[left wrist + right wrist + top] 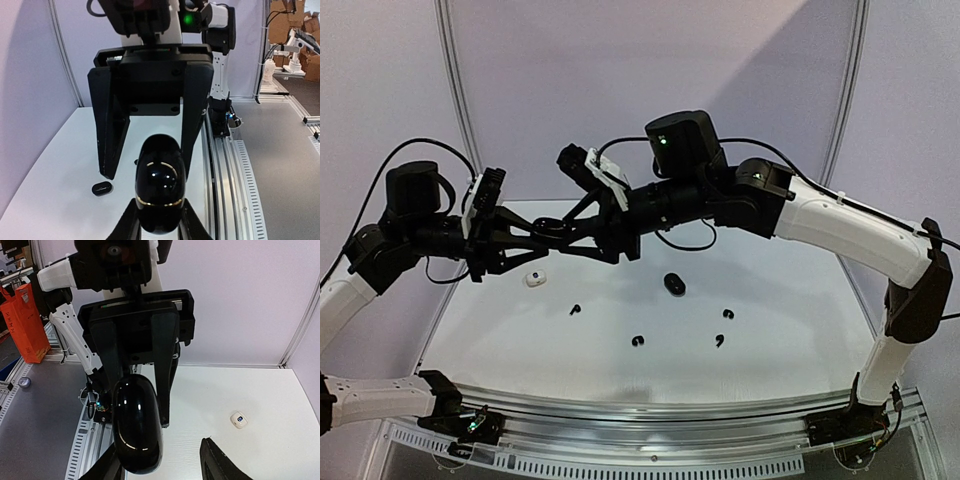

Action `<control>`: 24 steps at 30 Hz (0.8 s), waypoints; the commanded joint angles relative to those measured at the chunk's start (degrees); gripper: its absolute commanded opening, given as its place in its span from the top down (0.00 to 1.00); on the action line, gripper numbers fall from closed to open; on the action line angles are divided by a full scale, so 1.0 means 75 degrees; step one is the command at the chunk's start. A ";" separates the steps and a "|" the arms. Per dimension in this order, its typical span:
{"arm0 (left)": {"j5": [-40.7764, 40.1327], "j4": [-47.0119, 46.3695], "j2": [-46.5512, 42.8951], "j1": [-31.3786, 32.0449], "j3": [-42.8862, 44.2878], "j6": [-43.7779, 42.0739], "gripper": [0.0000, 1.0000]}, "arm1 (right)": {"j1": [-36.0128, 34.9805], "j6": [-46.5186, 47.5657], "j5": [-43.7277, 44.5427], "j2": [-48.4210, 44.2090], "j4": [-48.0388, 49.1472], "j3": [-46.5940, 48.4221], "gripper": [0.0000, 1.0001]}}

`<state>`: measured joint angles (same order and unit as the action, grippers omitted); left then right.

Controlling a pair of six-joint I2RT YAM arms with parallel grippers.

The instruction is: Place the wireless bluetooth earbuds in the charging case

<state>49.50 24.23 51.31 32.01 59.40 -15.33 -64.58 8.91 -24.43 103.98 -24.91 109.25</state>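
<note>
The left gripper [160, 221] clamps the glossy black charging case [160, 187] mid-air; the right gripper [160, 460] stands parted, seemingly off it; if that single grip slips, the case drops onto the table [800, 300], where black earbuds [638, 341] lie scattered.

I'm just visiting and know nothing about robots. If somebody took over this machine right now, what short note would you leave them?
Left end effector: shut on a black charging case, held above the table.
Right end effector: open, fingers either side of that case.
On the table: four black earbuds, a second black case, a white case.
Done: case lifted. Left: insert the loose earbuds; white earbuds not visible.
</note>
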 commanded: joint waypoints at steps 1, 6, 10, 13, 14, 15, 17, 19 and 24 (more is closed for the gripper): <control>0.0196 -0.0108 -0.0115 0.0150 -0.0097 -0.0507 1.00 | -0.0041 -0.0179 0.0293 0.0149 0.0289 0.0198 0.48; 0.0071 0.0245 -0.0172 0.0212 -0.0141 -0.1343 1.00 | -0.0038 -0.0214 0.0438 0.0226 0.0164 0.0334 0.49; -0.0257 0.0667 -0.0159 0.0326 -0.0121 -0.2284 1.00 | -0.0039 -0.0224 0.0403 0.0314 0.0070 0.0510 0.50; -0.0587 0.0801 -0.0235 0.0434 -0.0155 -0.2966 1.00 | -0.0038 -0.0224 0.0440 0.0326 0.0058 0.0538 0.52; -0.0678 0.0817 -0.0259 0.0470 -0.0161 -0.3139 1.00 | -0.0038 -0.0216 0.0444 0.0337 0.0046 0.0538 0.52; -0.0757 0.0838 -0.0272 0.0496 -0.0172 -0.3294 1.00 | -0.0041 -0.0215 0.0435 0.0344 0.0054 0.0539 0.52; -0.0865 0.0995 -0.0273 0.0530 -0.0179 -0.3612 1.00 | -0.0041 -0.0235 0.0406 0.0350 0.0063 0.0549 0.52; -0.0952 0.1114 -0.0305 0.0564 -0.0232 -0.3905 1.00 | -0.0041 -0.0248 0.0397 0.0350 0.0070 0.0568 0.52; -0.1113 0.1085 -0.0419 0.0659 -0.0361 -0.4253 1.00 | -0.0038 -0.0219 0.0467 0.0359 -0.0048 0.0574 0.53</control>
<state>40.32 29.15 48.86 34.79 58.11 -42.59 -65.36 7.79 -23.81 105.89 -26.63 111.26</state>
